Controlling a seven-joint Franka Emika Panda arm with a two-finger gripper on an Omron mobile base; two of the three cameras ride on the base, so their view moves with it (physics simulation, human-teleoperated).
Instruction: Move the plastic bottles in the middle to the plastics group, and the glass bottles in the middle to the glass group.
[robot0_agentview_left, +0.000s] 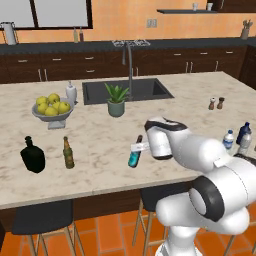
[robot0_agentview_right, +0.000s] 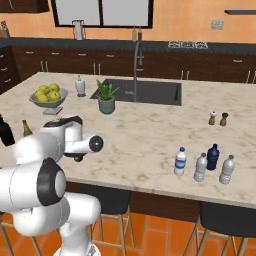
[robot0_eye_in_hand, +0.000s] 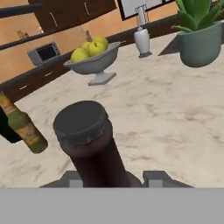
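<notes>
My gripper (robot0_agentview_left: 141, 146) is shut on the neck of the slim dark brown glass bottle with a cyan label (robot0_agentview_left: 134, 156), which hangs tilted over the counter's front middle. In the hand view its dark cap (robot0_eye_in_hand: 81, 122) fills the centre between my fingertips (robot0_eye_in_hand: 156, 177). The amber beer bottle (robot0_agentview_left: 68, 153) and the black flask (robot0_agentview_left: 33, 155) stand to the left. At the right, the blue-label water bottle (robot0_agentview_right: 180, 161) and two plain greyish bottles (robot0_agentview_right: 200, 167) stand around the dark blue bottle (robot0_agentview_right: 213, 156).
A bowl of lemons (robot0_agentview_left: 52, 110), a soap dispenser (robot0_agentview_left: 71, 92), a potted plant (robot0_agentview_left: 116, 100) and the sink (robot0_agentview_left: 145, 90) with its tap lie further back. Salt and pepper shakers (robot0_agentview_left: 216, 103) stand at the right. Stools sit under the counter's front edge.
</notes>
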